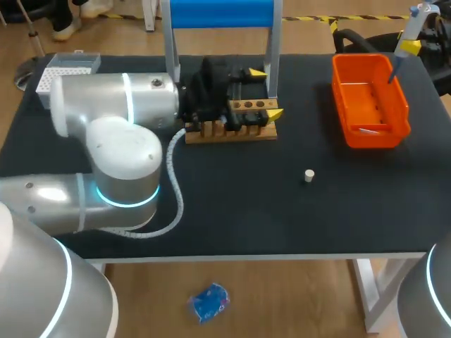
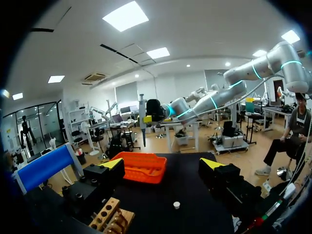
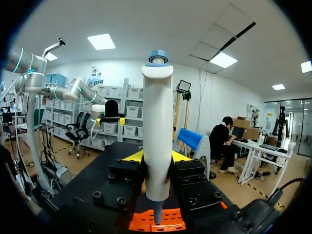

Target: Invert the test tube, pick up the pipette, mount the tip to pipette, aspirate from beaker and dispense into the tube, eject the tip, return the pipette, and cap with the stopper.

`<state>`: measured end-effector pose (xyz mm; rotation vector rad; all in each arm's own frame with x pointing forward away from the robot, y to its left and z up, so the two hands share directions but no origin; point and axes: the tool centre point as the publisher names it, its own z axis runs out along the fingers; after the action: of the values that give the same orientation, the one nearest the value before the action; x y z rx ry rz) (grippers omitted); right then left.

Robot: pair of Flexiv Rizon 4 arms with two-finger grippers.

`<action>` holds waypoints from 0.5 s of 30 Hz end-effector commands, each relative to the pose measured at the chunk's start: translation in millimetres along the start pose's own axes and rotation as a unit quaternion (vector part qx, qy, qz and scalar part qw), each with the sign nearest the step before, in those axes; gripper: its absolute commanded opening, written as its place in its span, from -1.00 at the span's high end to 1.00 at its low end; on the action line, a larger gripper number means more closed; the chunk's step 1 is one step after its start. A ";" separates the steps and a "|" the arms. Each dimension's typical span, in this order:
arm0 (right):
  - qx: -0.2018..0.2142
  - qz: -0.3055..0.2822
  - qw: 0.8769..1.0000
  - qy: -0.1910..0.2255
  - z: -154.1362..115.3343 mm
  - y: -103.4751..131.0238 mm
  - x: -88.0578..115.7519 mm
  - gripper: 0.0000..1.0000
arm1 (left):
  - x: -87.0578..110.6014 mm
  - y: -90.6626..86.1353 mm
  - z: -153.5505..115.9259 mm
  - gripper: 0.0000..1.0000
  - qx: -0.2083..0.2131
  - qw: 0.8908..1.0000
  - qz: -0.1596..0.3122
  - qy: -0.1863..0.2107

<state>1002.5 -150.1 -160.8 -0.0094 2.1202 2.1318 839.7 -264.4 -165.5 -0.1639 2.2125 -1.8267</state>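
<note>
My right gripper (image 1: pixel 412 44) hangs over the far right of the table, shut on a white pipette (image 1: pixel 400 56) with a blue cap. In the right wrist view the pipette (image 3: pixel 157 136) stands upright between the yellow fingertips (image 3: pixel 132 156), nose down over the orange bin (image 3: pixel 156 220). My left gripper (image 1: pixel 266 93) is open, high over the wooden tube rack (image 1: pixel 232 127); in the left wrist view the rack (image 2: pixel 108 217) lies under one finger. A small white stopper (image 1: pixel 309 174) sits alone on the black mat; it also shows ahead of the left gripper (image 2: pixel 163 165) as the stopper (image 2: pixel 176 205). I see no test tube clearly.
The orange bin (image 1: pixel 370 105) stands at the back right with a small pale piece inside. A grey tip box (image 1: pixel 67 69) sits at the back left corner. A blue-topped frame (image 1: pixel 218 14) rises behind the rack. My left arm's bulky body covers the table's left part.
</note>
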 end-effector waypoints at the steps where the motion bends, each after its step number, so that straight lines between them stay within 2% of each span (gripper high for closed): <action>1: 0.001 0.000 1.000 0.002 -1.0 0.3 -0.9 1.00 | -5.2 6.1 -29.1 -1.00 0.146 0.989 0.011 0.018; 3: 0.001 0.000 1.000 0.002 -1.0 0.3 -0.9 1.00 | -5.2 7.1 -32.2 -1.00 0.162 0.986 0.010 0.029; 4: 0.001 0.000 1.000 0.002 -1.0 0.3 -0.9 1.00 | -5.3 8.9 -33.5 -1.00 0.149 0.988 0.017 0.038; 13: 0.001 0.000 1.000 0.002 -1.0 0.3 -0.9 1.00 | -6.9 13.5 -38.6 -1.00 0.126 0.992 0.020 0.016; 15: 0.001 0.000 1.000 0.002 -1.0 0.3 -0.9 1.00 | -5.4 14.8 -38.8 -1.00 0.108 0.994 0.031 0.011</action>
<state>1002.4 -150.2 -160.8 -0.0093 2.1202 2.1317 841.7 -224.7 -169.1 -0.0514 2.1036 -1.9406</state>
